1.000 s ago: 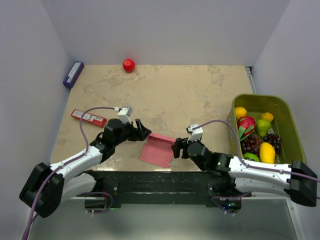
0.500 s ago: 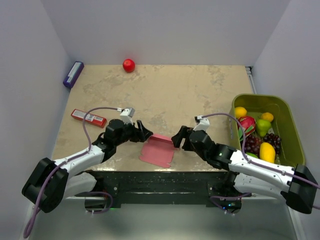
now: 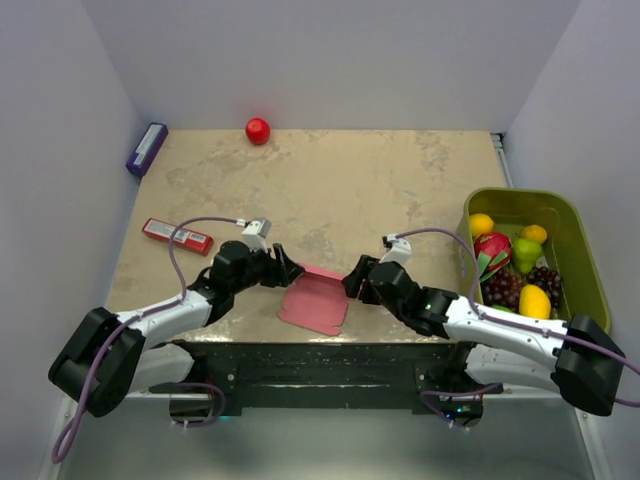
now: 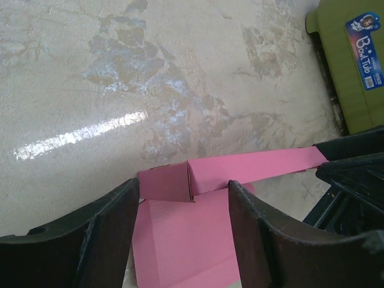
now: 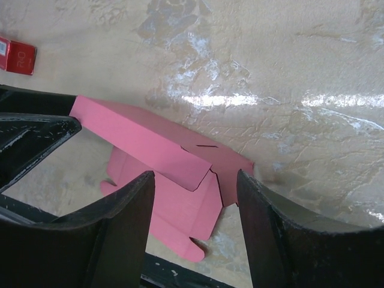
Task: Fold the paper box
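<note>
The pink paper box (image 3: pixel 314 303) lies partly folded near the table's front edge, its back flap raised along the far side. In the left wrist view the box (image 4: pixel 180 234) sits between my left fingers, the raised flap and a folded corner panel just ahead of them. My left gripper (image 3: pixel 286 268) (image 4: pixel 184 186) is open at the box's far left corner. My right gripper (image 3: pixel 352 281) (image 5: pixel 195 177) is open at the far right corner, straddling the box (image 5: pixel 180 204) where the flap ends. Neither pair of jaws presses the card.
A green basket (image 3: pixel 585 250) (image 4: pixel 348 72) of fruit stands at the right. A narrow red packet (image 3: pixel 177 236) (image 5: pixel 17 56) lies at the left, with a purple box (image 3: pixel 146 149) at the far left and a red ball (image 3: pixel 258 130) by the back wall.
My right gripper has turned at the box's far right corner. The left gripper has stayed at the far left corner. Both pairs of jaws have narrowed.
</note>
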`<state>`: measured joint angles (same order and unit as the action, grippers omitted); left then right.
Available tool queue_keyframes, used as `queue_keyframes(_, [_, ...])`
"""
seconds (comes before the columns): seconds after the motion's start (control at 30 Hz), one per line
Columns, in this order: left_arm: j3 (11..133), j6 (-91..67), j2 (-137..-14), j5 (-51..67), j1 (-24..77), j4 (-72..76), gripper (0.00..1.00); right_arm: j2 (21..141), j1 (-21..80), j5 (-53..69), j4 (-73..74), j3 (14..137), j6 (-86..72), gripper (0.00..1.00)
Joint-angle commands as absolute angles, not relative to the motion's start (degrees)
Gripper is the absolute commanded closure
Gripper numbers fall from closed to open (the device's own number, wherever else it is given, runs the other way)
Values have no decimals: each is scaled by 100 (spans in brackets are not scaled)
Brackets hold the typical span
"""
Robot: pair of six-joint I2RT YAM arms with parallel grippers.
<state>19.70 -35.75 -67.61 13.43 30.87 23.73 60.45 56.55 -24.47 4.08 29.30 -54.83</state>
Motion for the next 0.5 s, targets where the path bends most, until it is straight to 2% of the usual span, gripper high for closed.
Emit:
queue_keyframes(0.0, [1890,-3445,-6855,1415,3059,2751,37,6161,5643,-2566,106,2892,-5590,42])
queue_keyframes(0.23, [1925,-3463,-6803,1590,3067,2848,38,6109,5651,-2505,26,2795,-5616,44])
queue_keyframes(0.33, [1977,-3472,-6584,1600,3059,2681,33,6004,5643,-2496,219,2909,-5555,37])
queue_keyframes(0.37, [1978,-3472,-6470,1591,3059,2646,30,5959,5643,-2496,255,2918,-5563,31])
queue_keyframes(0.47, [2013,-3393,-6363,1389,3067,2470,28,5775,5643,-2540,299,2935,-5546,26])
